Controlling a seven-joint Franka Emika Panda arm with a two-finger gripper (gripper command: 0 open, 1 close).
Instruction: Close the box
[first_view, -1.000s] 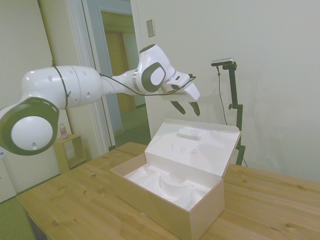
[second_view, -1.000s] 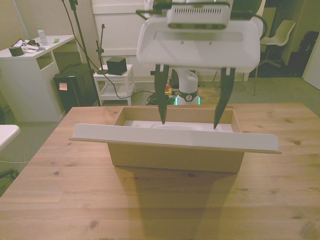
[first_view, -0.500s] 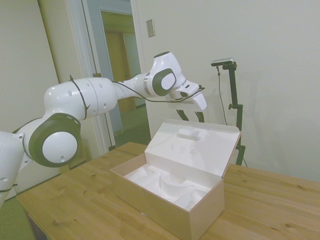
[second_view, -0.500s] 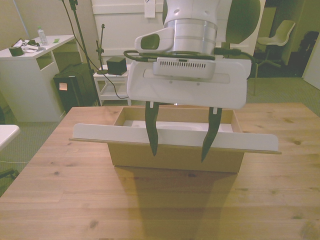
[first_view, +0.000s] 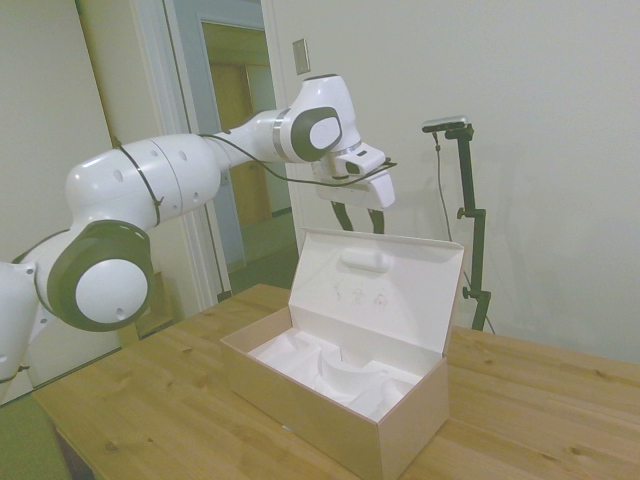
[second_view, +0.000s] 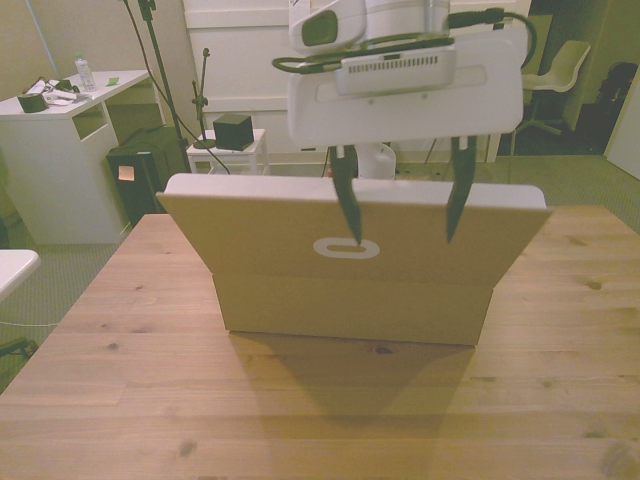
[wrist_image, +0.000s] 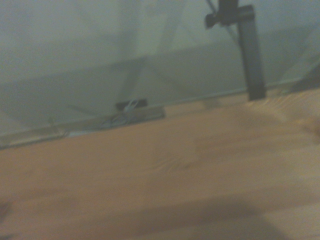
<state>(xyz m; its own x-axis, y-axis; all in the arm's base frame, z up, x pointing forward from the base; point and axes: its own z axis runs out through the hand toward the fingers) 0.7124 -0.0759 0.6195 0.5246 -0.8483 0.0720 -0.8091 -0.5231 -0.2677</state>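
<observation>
The box sits in the middle of the wooden desk, its long side across the front view. Its body is pale tan cardboard with a white moulded insert showing in the side view. The hinged lid now stands nearly upright along the box's far-from-robot edge. Half a second ago it leaned back at a low slant, so it has been raised. Its white inside, with an oval bump and a few faint small marks below it, faces the arm. Those marks are too small to read. On the lid's tan outside the front view shows a white oval ring, with no legible writing.

The pincer hangs in front of the lid's outer face, its two dark fingers spread wide and pointing down, holding nothing. Whether a fingertip touches the lid cannot be told. Compared with before, the wrist is higher and tilted back.

The wrist view shows blurred desk and wall.
</observation>
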